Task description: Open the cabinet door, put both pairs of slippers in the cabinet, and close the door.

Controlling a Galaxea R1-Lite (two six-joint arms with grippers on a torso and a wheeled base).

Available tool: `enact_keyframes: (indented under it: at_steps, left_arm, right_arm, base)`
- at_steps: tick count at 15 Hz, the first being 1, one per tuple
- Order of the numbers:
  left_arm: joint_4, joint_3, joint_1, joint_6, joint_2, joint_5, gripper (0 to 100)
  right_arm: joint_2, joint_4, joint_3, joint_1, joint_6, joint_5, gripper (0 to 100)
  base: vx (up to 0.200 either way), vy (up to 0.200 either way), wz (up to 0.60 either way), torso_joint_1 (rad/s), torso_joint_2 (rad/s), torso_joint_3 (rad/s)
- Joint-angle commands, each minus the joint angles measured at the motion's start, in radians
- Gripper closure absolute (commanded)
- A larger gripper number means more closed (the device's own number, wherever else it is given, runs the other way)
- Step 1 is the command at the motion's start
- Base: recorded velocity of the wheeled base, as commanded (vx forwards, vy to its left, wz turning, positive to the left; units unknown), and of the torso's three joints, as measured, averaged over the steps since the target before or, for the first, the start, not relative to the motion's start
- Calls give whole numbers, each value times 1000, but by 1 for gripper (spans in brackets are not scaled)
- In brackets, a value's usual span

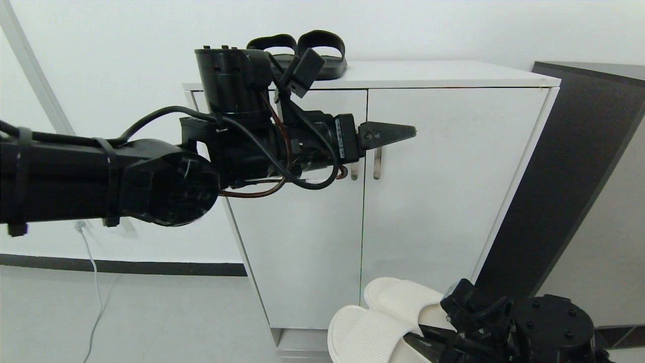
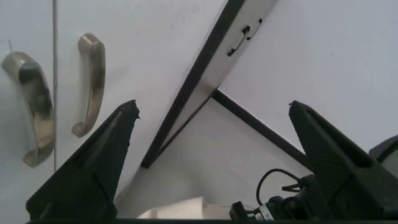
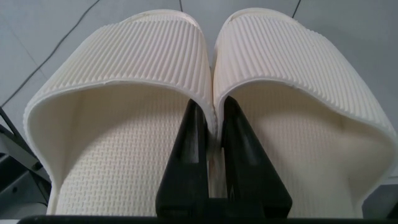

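Observation:
The white cabinet (image 1: 443,201) stands with both doors shut, and its two metal handles (image 1: 375,162) flank the centre seam. My left gripper (image 1: 410,132) is level with the upper doors, just above the handles. In the left wrist view it (image 2: 212,107) is open and holds nothing, with the handles (image 2: 90,84) beside one finger. A pair of black slippers (image 1: 302,50) lies on the cabinet top. Low in front of the cabinet, my right gripper (image 3: 212,106) is shut on the touching inner walls of the white slippers (image 3: 124,93), also seen from the head (image 1: 383,317).
A dark grey panel (image 1: 579,176) stands right beside the cabinet on its right. A white cable (image 1: 95,282) hangs from a wall socket down to the floor on the left. Grey floor stretches to the left of the cabinet.

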Motion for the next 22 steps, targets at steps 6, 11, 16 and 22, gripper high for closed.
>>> enact_keyframes:
  at_steps: [6, 11, 16, 22]
  left_arm:
    - [39, -90, 0, -3, 72, 18, 0]
    - [114, -103, -31, 88, 71, 170, 0]
    - [171, -170, -36, 98, 83, 231, 0]
    - [203, -241, -36, 97, 129, 230, 0]
  right_arm:
    - [13, 0, 2, -1, 0, 1, 100]
    - [15, 0, 3, -1, 0, 1, 100]
    - [15, 0, 2, -1, -1, 1, 100]
    - [13, 0, 3, 1, -1, -1, 100]
  base:
    - [0, 0, 0, 0, 0, 0]
    - [0, 0, 0, 0, 0, 0]
    - [0, 0, 0, 0, 0, 0]
    - [0, 0, 0, 0, 0, 0]
